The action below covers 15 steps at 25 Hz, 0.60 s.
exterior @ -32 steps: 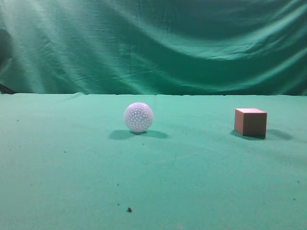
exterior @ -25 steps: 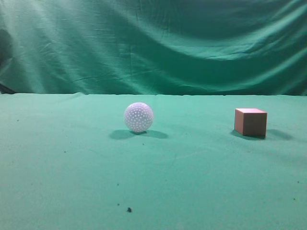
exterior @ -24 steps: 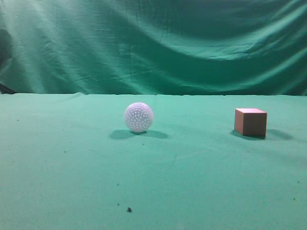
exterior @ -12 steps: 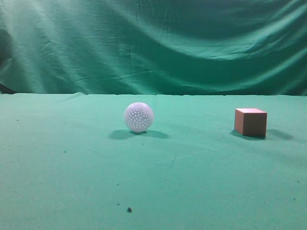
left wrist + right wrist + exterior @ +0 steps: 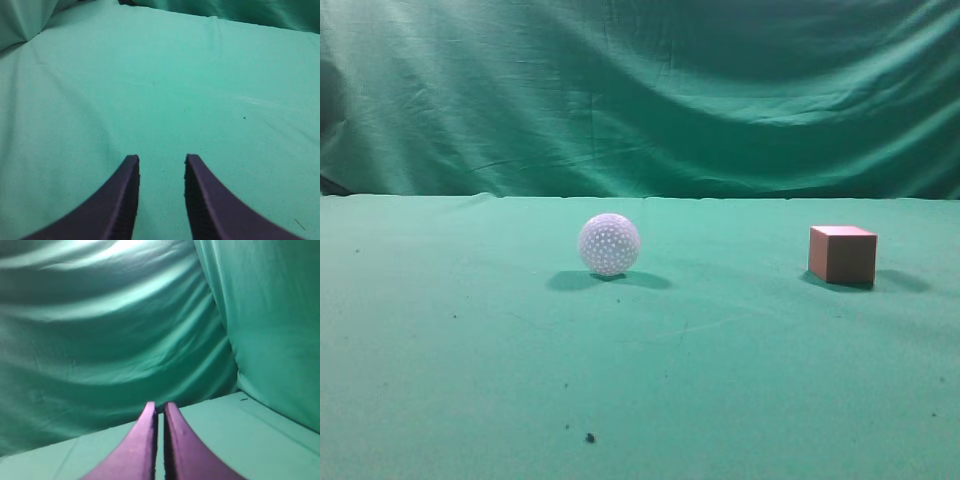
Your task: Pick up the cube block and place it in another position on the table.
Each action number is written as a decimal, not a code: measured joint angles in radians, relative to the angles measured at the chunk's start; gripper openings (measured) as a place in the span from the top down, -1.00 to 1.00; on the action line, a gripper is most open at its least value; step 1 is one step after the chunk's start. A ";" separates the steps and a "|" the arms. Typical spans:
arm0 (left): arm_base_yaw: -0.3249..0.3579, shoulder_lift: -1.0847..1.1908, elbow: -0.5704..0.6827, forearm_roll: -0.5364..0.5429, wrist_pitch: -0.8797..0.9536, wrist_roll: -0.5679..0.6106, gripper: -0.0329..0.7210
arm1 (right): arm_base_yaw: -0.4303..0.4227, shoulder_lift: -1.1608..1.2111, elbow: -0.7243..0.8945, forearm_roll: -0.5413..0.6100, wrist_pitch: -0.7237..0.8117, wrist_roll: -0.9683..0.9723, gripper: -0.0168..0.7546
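Exterior view: cube block point(image 5: 842, 256) seated on table point(image 5: 470, 340), right side, well apart from white dimpled ball point(image 5: 609, 244). No arm seen there. Left gripper point(image 5: 161, 165) parted, empty; right gripper point(image 5: 159, 410) nearly closed, empty, judged nearer side.

A high front camera looks along my table point(image 5: 470, 330); my left wrist looks down at its cloth, my right at the curtain point(image 5: 100, 325).

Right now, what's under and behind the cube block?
The cube block sits directly on the table, its shadow spilling right. Behind it: bare cloth, then the backdrop curtain. Its underside and rear faces are hidden.
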 joint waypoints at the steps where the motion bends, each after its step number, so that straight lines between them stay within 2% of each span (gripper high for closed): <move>1: 0.000 0.000 0.000 0.000 0.000 0.000 0.22 | 0.000 0.022 -0.041 0.002 0.029 -0.002 0.96; 3: 0.000 0.000 0.000 0.000 0.000 0.000 0.22 | 0.000 0.091 -0.146 0.002 0.111 -0.002 0.96; 8: 0.000 0.000 0.000 0.000 0.000 0.000 0.22 | 0.000 0.300 -0.345 0.002 0.447 -0.003 0.96; 11: 0.000 0.000 0.000 0.000 0.000 0.000 0.22 | 0.000 0.391 -0.379 0.002 0.519 -0.017 0.96; 15: 0.000 0.000 0.000 0.000 0.000 0.000 0.22 | 0.008 0.515 -0.428 -0.004 0.631 -0.129 0.96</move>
